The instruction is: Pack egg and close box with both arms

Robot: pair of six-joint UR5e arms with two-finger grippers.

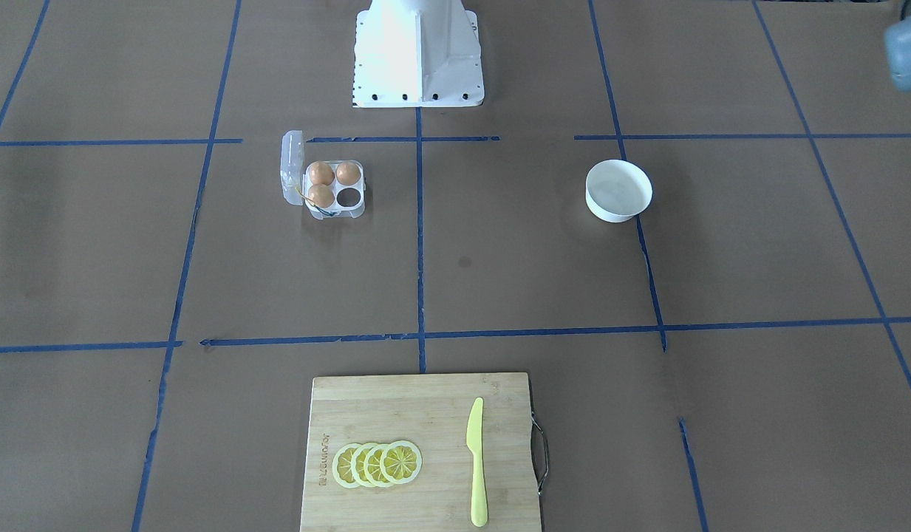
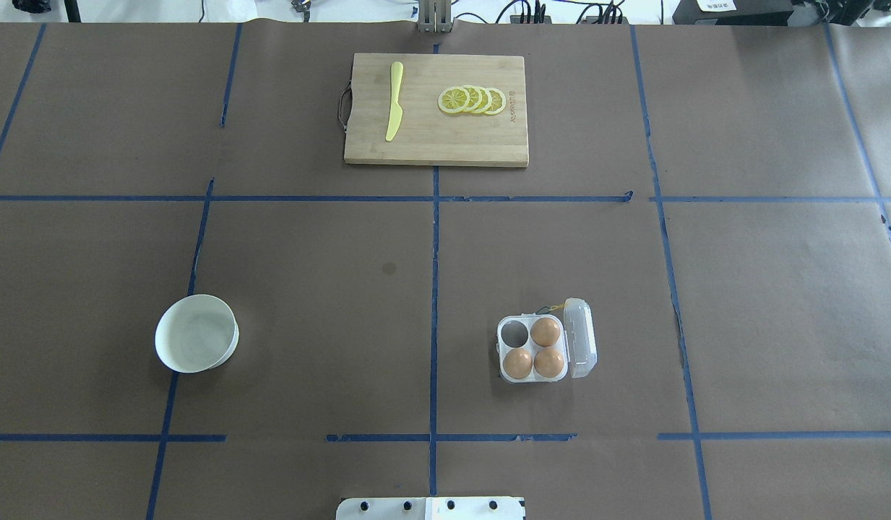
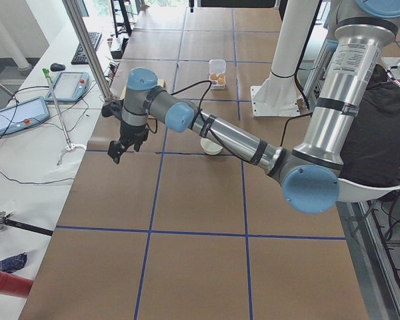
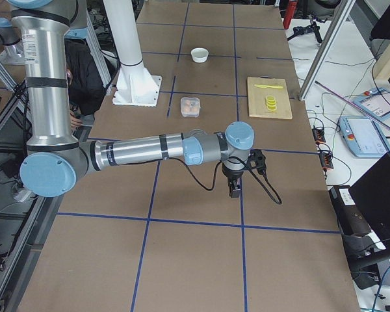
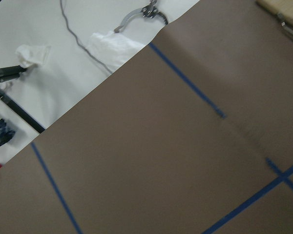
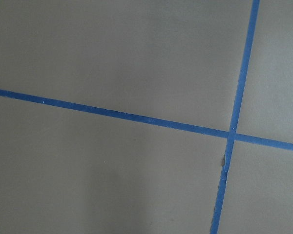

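Your cutting board lies nearest; beyond it the box stands open, three eggs inside. The left gripper isn't clenched; you cannot tell whether the right gripper is.

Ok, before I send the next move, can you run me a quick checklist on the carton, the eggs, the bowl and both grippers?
1. Lid open: ok. The box has its lid swung back on its hinge side.
2. Eggs seated: ok. Three eggs sit in their cups.
3. Free slot: ok. One empty cup remains.
4. Egg to pack: not ok. The bowl looks empty, and no loose egg shows in any view.
5. Left gripper open: ok. It hangs above the table, far from the box.
6. Right gripper open: cannot tell. It is also far from the box.
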